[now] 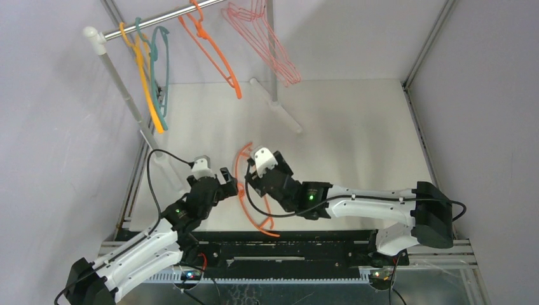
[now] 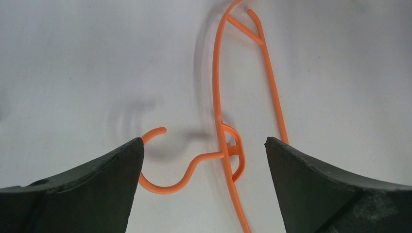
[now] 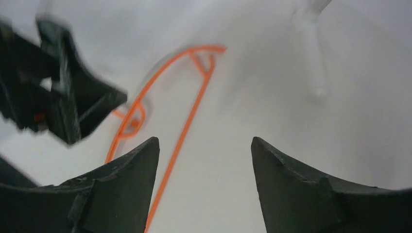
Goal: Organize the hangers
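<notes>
One orange hanger (image 2: 232, 151) lies flat on the desk (image 1: 356, 127). The other hangers (image 1: 219, 63), yellow-orange, teal, orange, pink, hang on the rail (image 1: 152, 23).

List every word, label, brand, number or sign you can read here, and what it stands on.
None readable in any view.
The orange hanger on the table and the hung hangers on the rail bear no lettering.
The green lights on the arms are plain lamps, not signs.

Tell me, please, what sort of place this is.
Likely a robot test cell: grey walls around a white table, a silver rail of hangers, left arm and right arm bolted at its near edge.
</notes>
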